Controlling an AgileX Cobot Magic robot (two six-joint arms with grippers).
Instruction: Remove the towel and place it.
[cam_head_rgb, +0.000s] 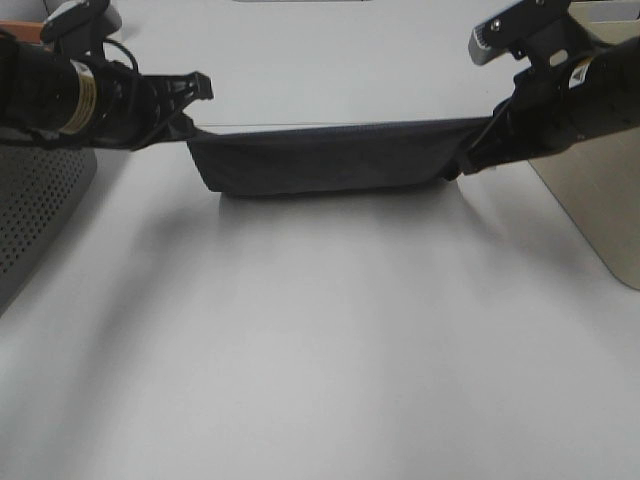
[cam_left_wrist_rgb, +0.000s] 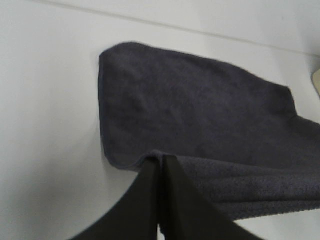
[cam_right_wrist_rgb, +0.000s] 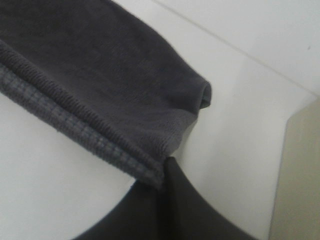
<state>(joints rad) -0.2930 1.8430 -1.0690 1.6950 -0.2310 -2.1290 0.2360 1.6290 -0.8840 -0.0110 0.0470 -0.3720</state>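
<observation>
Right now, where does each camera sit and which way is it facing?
Exterior high: mounted high, facing down on the table; shows both arms, left end effector and right end effector stretching the towel between them.
Left wrist: on the left arm, looking along the left fingers at a towel corner.
Right wrist: on the right arm, looking along the right fingers at the towel hem.
Shared: all see towel and table.

Bright, diffuse overhead light nearly bleaches the white desk (cam_head_rgb: 330, 390); broad soft grey shadows fall beneath the towel (cam_head_rgb: 320, 160) and fan toward the camera; the high view is hazy and low in contrast; up close, the left pincer (cam_left_wrist_rgb: 161, 165) and right pincer (cam_right_wrist_rgb: 167, 167) blur into featureless black.
</observation>
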